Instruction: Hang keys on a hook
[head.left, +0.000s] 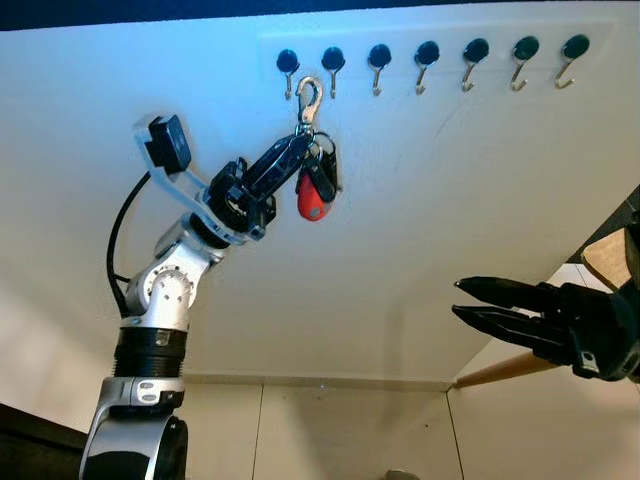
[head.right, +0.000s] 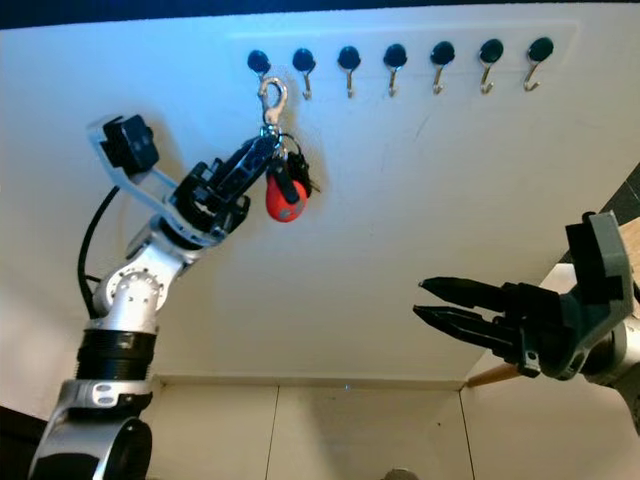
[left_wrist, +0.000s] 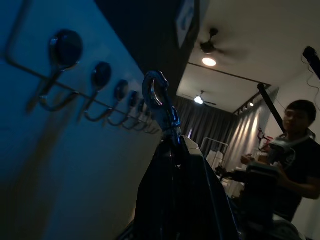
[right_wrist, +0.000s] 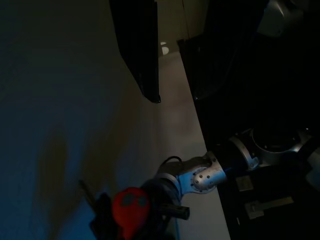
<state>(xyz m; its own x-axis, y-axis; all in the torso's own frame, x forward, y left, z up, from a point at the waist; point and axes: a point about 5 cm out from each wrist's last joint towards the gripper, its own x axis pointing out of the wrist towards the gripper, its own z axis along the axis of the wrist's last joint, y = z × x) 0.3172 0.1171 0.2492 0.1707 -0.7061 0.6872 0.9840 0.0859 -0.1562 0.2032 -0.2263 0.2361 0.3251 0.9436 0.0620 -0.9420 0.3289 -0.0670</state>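
A row of seven metal hooks with round dark caps (head.left: 427, 62) runs along the top of the white wall (head.left: 420, 230); none of them carries anything. The left silver arm (head.left: 160, 300) reaches up and to the right from the lower left corner, bent at the wrist, with its black camera housing sticking out above the forearm. The left tool (head.left: 290, 150) has its black fingers pressed together on the bunch of keys with a red oval fob and a silver snap clasp (head.left: 312, 165). The silver clasp (left_wrist: 159, 97) stands upward from the fingertips, just below and between the first and second hooks from the left, near them but not looped over either. The red fob (head.right: 285, 200) and dark keys dangle below the fingers against the wall. The right tool (head.right: 455, 305) hovers low at the right, pointing left, well apart from the keys, its two long black fingers slightly parted and holding nothing. In the left wrist view a person (left_wrist: 295, 165) stands in the dim room behind.
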